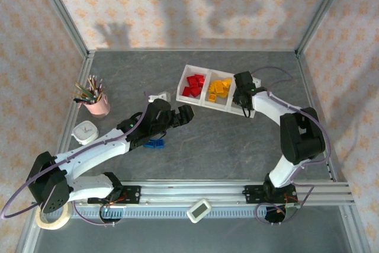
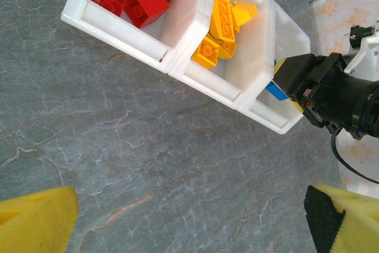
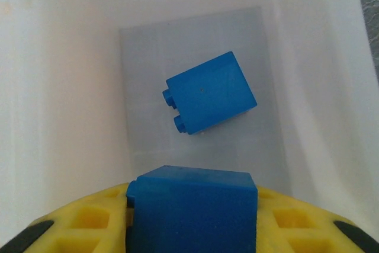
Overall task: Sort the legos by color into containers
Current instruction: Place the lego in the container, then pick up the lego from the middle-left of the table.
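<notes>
The white tray of containers (image 1: 204, 103) sits at the back centre. Its left compartment holds red legos (image 1: 194, 84) and its middle one yellow-orange legos (image 1: 219, 89). My right gripper (image 1: 243, 89) reaches down into the right compartment. In the right wrist view that gripper (image 3: 192, 208) is letting go of a blue lego (image 3: 192, 220) just above the white compartment floor (image 3: 71, 87), where another blue lego (image 3: 210, 100) lies on its side. My left gripper (image 1: 177, 117) stands open and holds nothing over bare table, and its wrist view looks at the tray (image 2: 195, 22). More blue legos (image 1: 156, 143) lie under the left arm.
A pink cup of pencils (image 1: 98, 103) stands at the left, with a white square object (image 1: 84, 131) in front of it. A small white piece (image 1: 159, 96) of the left arm's wrist shows just left of the tray. A tape roll (image 1: 50, 216) rests by the left arm's base. Patterned walls enclose the table.
</notes>
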Available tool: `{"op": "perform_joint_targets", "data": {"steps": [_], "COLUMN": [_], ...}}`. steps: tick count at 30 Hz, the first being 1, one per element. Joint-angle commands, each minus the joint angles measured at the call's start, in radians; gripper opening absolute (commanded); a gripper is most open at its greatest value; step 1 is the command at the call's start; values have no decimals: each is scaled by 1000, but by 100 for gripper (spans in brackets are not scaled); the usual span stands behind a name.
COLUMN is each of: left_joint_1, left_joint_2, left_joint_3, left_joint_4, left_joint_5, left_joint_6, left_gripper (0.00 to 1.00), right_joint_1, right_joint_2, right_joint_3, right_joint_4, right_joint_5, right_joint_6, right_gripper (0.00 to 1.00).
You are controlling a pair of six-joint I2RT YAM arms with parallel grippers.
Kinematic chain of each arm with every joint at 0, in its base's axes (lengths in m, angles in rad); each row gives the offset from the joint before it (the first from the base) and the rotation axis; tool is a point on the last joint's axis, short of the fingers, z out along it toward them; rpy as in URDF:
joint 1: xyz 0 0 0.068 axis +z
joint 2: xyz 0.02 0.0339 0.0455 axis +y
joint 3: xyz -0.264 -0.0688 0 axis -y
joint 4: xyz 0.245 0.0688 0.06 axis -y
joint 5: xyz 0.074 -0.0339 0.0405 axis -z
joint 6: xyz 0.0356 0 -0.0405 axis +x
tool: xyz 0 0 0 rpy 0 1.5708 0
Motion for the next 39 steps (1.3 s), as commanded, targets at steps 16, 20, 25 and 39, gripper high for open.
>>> {"op": "perform_joint_targets", "data": {"steps": [16,20,25,39], "left_joint_1": [-6,-1,32,132], "left_joint_2": [-36,-89,-185,-485], "left_joint_3": [56,44,26,-41], "left_joint_4": [-32,-77,-180,-487], "left_joint_5": [-60,-118,-166,-278], "left_joint_6": [44,35,20,-69], "left_gripper": [99,99,99,99], "right_joint_1": [-7,52,203,581], "right_joint_2": [-151,-180,-163,145], "right_joint_3": [75,90,111,294], "right_joint_4": [-34,-55,-67,79], "right_joint_5": [-15,-70,-86,-167], "right_joint_6": [-42,-45,-33,-33], "right_gripper": [59,61,65,73]}}
